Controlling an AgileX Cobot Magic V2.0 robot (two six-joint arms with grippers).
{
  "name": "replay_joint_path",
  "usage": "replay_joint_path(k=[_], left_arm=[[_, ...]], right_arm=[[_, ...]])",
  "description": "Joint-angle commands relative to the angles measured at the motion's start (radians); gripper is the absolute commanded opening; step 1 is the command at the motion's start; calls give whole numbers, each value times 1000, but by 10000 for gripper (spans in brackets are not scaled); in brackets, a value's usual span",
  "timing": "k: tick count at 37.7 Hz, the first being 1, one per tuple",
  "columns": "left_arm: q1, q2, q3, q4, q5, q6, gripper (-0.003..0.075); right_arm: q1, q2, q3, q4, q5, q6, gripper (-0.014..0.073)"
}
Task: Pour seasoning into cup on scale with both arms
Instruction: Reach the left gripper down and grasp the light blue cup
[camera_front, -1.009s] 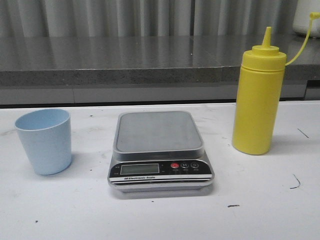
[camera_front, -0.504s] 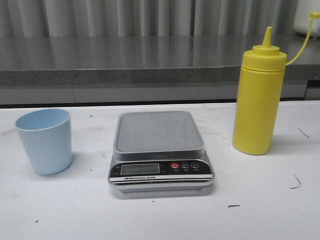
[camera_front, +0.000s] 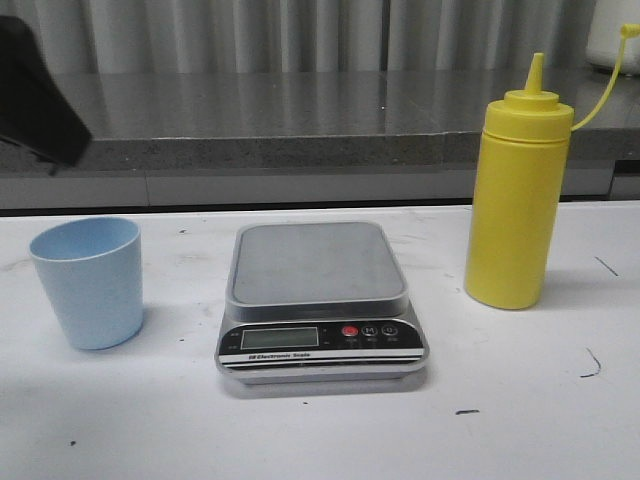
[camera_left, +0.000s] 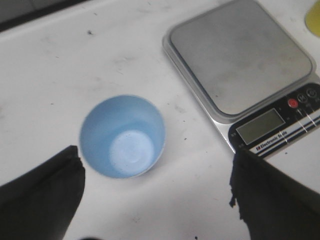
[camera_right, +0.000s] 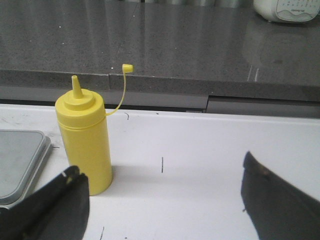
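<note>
on the white desk (camera_front: 320, 440), the scale (camera_front: 320, 300) sits at the centre, the cup (camera_front: 90, 282) at its 9 o'clock and the seasoning (camera_front: 515, 195) at its 3 o'clock, each well apart from it. the scale's grey platform is bare, so the cup is not yet on it.

the left claw (camera_left: 155, 192) hangs above the cup, fingers spread wide with the rim between them in the left wrist view. the right claw (camera_right: 165, 200) is also spread, empty, facing the bottle from some way off.

the cup looks light, thin-walled and empty; it would likely tip or skid under a one-sided push, so a gentle pinch across the upper wall seems best. the bottle is taller and probably top-heavy and squeezable; its mid-body looks the surest hold, clear of the nozzle and the tether curling toward 1 o'clock.

open desk surrounds all three things. the raised platform edge is the lip the cup must clear, and a grey ledge (camera_front: 300, 150) runs along 12 o'clock behind.
</note>
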Motion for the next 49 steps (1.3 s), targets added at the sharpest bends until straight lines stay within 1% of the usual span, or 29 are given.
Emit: replay_joint_path(k=[1,9,18,20,22,25,32,35,36,41,43,49], left_arm=[[-36,102,-112,14,11,1,565],[-46,307,-237,46,88,1,565],[-46,446,-307,48,186,1,564],[-46,463,-313,48,197,1,554],[-46,473,-320,52,207,1,517],[-46,478,-320,59,209,1,423],[-46,478,-320,65,222,1,115],[-46,478,-320,67,227,1,-2],[-46,478,-320,71,229,1,-19],[-46,478,-342,82,262,1,-20],[-46,478,-367,82,303,1,-20],[-46,480,-506,59,432,1,-20]], right_arm=[[-3,16,-34,-3,-79,-3,631],[-3,16,-34,-3,-75,-3,631],[-3,16,-34,-3,-74,-3,631],[-3,16,-34,-3,-74,-3,631],[-3,16,-34,-3,-74,-3,631],[-3,16,-34,-3,-74,-3,631],[-3,16,-34,-3,-74,-3,631],[-3,16,-34,-3,-74,-3,631],[-3,16,-34,-3,-74,-3,631],[-3,16,-34,-3,-74,-3,631],[-3,16,-34,-3,-74,-3,631],[-3,16,-34,-3,-74,-3,631]])
